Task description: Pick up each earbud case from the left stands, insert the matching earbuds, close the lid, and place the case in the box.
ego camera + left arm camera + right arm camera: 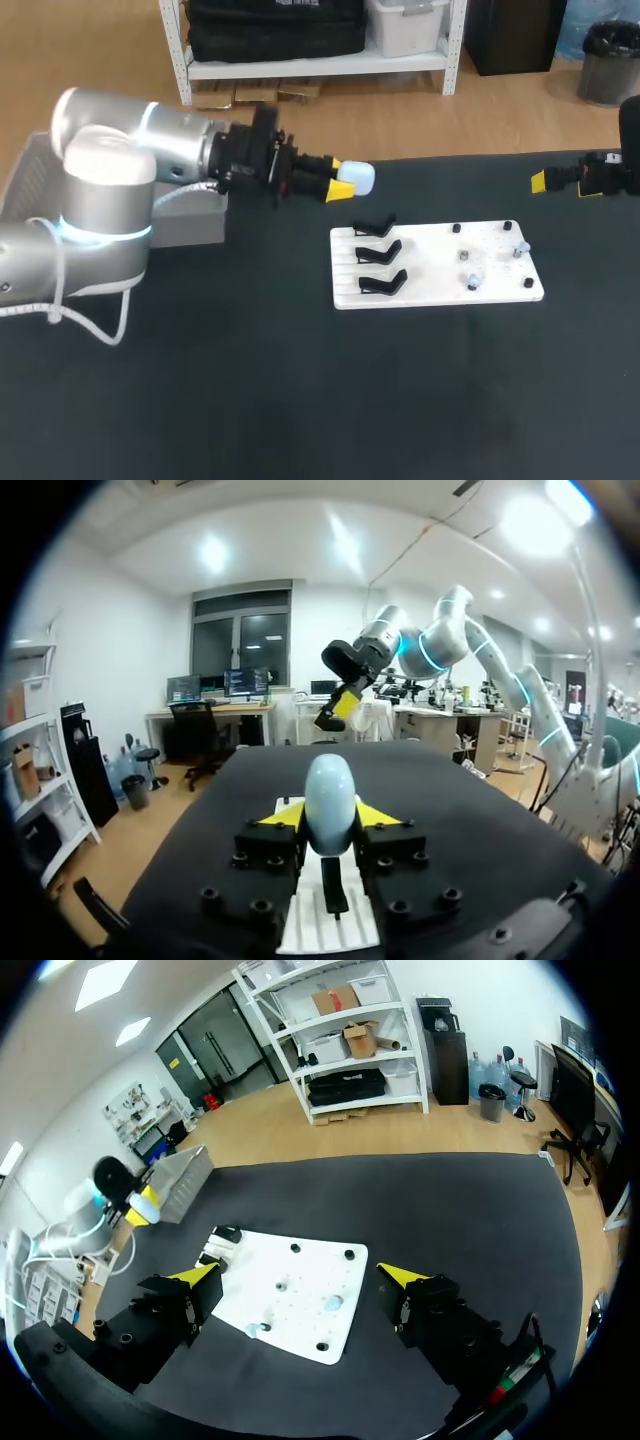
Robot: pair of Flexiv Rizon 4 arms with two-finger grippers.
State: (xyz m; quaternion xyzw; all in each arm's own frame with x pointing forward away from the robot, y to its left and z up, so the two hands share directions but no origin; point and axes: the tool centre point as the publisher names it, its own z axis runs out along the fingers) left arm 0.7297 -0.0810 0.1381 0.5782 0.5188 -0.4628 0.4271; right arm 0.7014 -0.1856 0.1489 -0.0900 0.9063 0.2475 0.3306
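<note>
My left gripper (340, 178) is shut on a pale blue earbud case (361, 178), held in the air just behind the white board (440, 290). In the left wrist view the closed case (329, 798) stands upright between the yellow tips. Three black stands (381, 254) line the board's left side, all without cases. Small pale earbuds (473, 283) sit on pegs on its right half. My right gripper (545, 181) hovers at the table's far right. In the right wrist view it (300, 1276) is wide open above the black tabletop, with nothing between its fingers.
A grey box (190, 222) stands off the table's left rear, beside my left arm; the right wrist view shows it as the grey box (180, 1172) next to the left gripper. Black tabletop (300, 400) surrounds the board.
</note>
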